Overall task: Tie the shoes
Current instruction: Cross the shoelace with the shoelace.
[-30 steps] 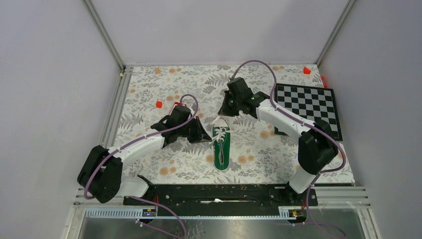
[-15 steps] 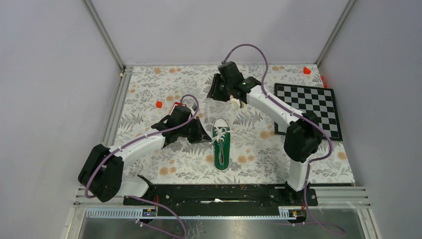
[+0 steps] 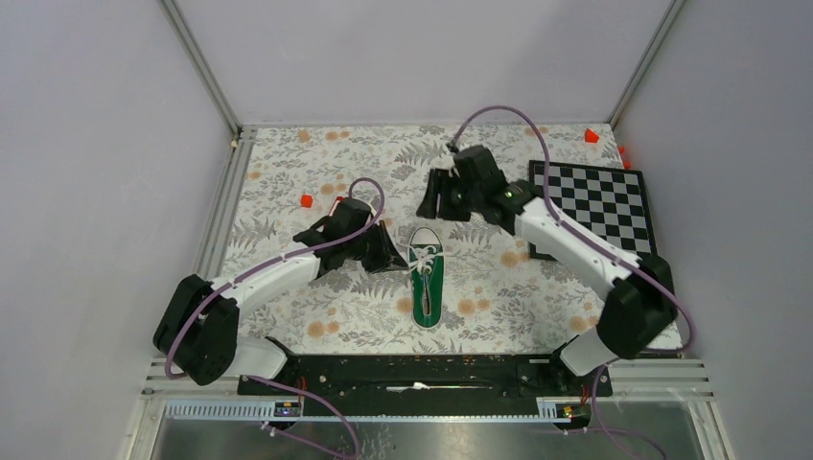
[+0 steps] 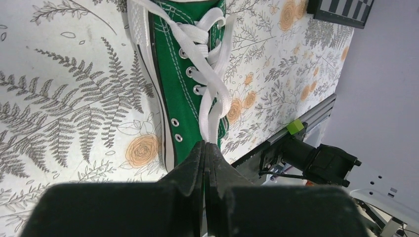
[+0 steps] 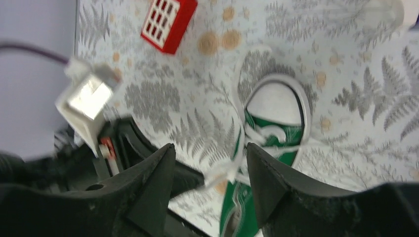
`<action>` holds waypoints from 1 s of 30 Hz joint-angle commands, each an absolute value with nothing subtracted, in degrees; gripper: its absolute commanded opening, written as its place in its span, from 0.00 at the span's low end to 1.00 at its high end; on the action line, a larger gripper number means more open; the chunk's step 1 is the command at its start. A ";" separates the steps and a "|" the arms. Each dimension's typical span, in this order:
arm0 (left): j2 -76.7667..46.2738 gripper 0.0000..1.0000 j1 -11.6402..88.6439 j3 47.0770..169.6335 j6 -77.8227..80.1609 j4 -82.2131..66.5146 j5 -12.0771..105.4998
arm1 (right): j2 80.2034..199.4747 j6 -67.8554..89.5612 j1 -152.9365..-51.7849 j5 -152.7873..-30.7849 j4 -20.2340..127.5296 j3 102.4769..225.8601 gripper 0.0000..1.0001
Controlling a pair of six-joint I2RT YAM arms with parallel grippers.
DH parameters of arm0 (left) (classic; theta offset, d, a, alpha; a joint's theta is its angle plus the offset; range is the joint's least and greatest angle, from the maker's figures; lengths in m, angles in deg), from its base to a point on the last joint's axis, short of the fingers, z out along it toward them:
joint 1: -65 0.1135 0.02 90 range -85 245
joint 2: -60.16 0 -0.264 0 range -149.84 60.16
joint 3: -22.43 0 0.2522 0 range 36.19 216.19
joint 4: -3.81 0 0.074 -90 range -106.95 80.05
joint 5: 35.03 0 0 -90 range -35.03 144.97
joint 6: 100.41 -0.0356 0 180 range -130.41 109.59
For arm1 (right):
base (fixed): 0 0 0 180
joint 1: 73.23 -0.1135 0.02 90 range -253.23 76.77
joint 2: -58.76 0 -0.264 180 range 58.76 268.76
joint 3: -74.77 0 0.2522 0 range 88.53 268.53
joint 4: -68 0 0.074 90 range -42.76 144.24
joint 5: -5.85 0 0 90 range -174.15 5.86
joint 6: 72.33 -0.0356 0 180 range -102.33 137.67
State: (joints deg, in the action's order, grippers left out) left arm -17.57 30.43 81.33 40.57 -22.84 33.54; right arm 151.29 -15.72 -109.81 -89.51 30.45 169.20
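Pinching one white lace (image 4: pixel 213 84), left gripper (image 4: pixel 205 144) is closed tight on it; all three views show that grip. One green sneaker (image 3: pixel 427 278) lies on the counter (image 3: pixel 288 163) just beside that gripper, toe pointing toward right gripper (image 5: pixel 210 148). That one hangs beyond the toe cap, jaws wide apart, holding nothing. Right wrist view alone shows one red-and-white block (image 5: pixel 168 24) clearly. One chessboard (image 3: pixel 594 206) lies off right gripper's outer side.

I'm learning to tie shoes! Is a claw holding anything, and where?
The left claw pinches a loose strand of the white lace coming off the shoe. The right claw is open, empty.
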 commanded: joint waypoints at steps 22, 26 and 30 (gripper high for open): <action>-20.18 0.00 30.64 104.54 46.88 -58.05 54.41 | 136.93 1.88 -116.76 -95.07 60.35 133.92 0.46; -20.72 0.00 30.57 105.18 46.68 -58.15 53.29 | 138.59 1.53 -116.95 -95.46 60.43 135.89 0.47; -21.39 0.00 30.30 105.52 46.53 -58.15 52.60 | 138.92 -0.04 -117.16 -95.43 60.88 136.56 0.49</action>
